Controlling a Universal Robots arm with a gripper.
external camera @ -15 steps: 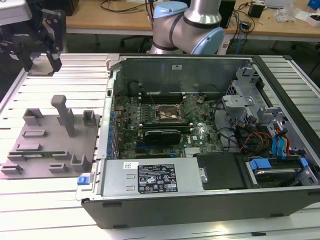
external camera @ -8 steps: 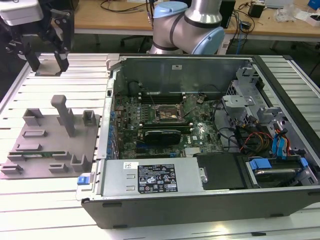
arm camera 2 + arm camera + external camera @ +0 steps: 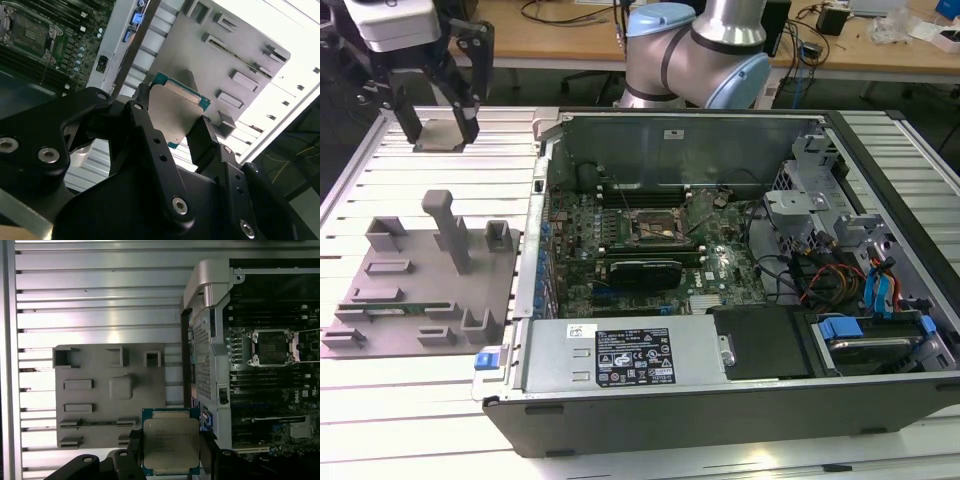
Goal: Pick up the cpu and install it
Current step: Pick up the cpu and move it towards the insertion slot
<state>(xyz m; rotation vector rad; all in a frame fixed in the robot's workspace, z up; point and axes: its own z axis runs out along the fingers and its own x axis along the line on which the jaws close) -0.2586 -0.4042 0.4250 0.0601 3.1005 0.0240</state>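
Gripper point(image 3: 438, 130): clamped on cpu point(image 3: 171, 445) edges, above desk point(image 3: 420, 420), exterior view's far left.
Socket point(image 3: 655, 228): seemingly open.
Care: carry level, firm grip, square cpu to socket.

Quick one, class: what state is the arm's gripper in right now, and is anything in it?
The gripper: closed, holding the cpu by its edges, metal top facing the first wrist view.
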